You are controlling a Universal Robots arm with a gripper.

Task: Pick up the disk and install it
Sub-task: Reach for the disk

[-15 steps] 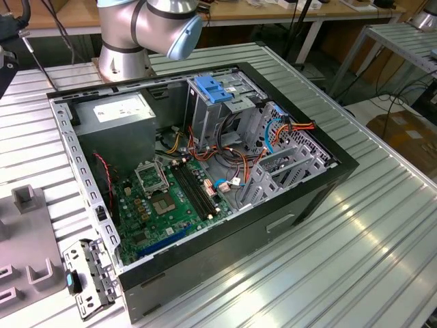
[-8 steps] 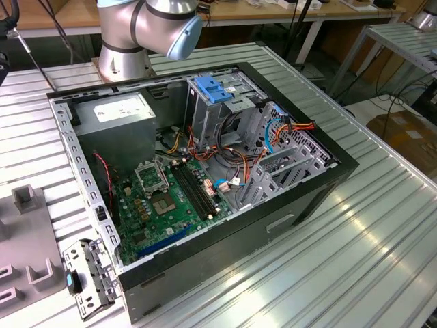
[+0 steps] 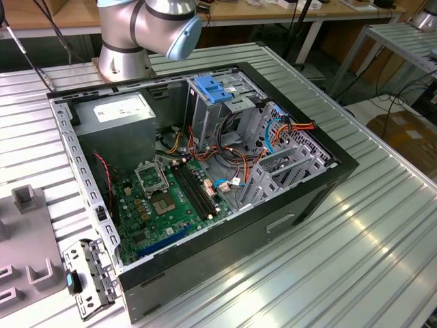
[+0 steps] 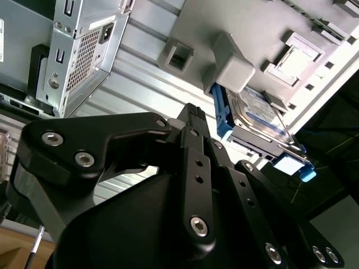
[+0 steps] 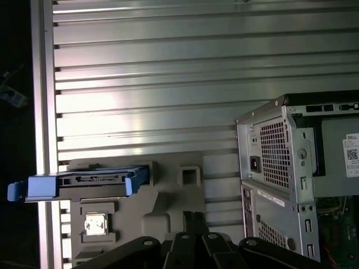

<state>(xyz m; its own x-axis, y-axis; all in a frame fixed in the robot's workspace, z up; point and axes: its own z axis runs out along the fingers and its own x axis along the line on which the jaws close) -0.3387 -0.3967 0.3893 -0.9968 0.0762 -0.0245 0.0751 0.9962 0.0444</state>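
We note the gripper [image 4: 193, 112], fingers together and empty. Just beyond the fingertips, the disk [image 4: 261, 115] sits in a grey holder [image 4: 235, 33]. The open computer case [image 3: 273, 225] holds a motherboard [image 3: 167, 201].

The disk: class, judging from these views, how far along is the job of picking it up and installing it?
Done: only the setup; the computer case lies open. In hand: in the second wrist view the gripper is near the disk but apart from it; the disk rests on the grey fixture, outside the case. Left: both the pick-up and the installing.
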